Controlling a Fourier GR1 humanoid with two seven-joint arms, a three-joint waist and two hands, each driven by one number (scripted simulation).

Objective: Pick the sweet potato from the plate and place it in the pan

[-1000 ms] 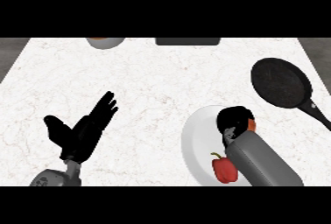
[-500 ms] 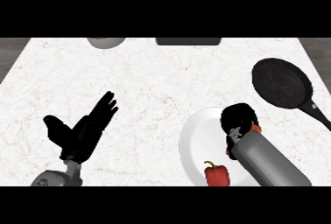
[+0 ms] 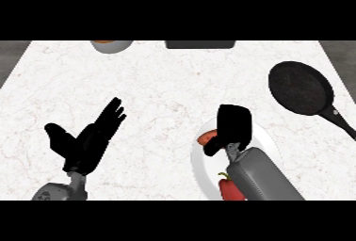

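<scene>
Sweet potato (image 3: 206, 138) is held over the white plate (image 3: 265, 137), in the right robot hand (image 3: 232, 126), whose fingers curl around it. Pan (image 3: 301, 87) sits far right on the tabletop (image 3: 173, 80). Left robot hand (image 3: 87, 139) rests spread, near left.

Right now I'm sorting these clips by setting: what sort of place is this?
Most likely a kitchen counter: a pale marble-look worktop, a black frying pan, a sweet potato, and a white plate with a red pepper on it.
</scene>
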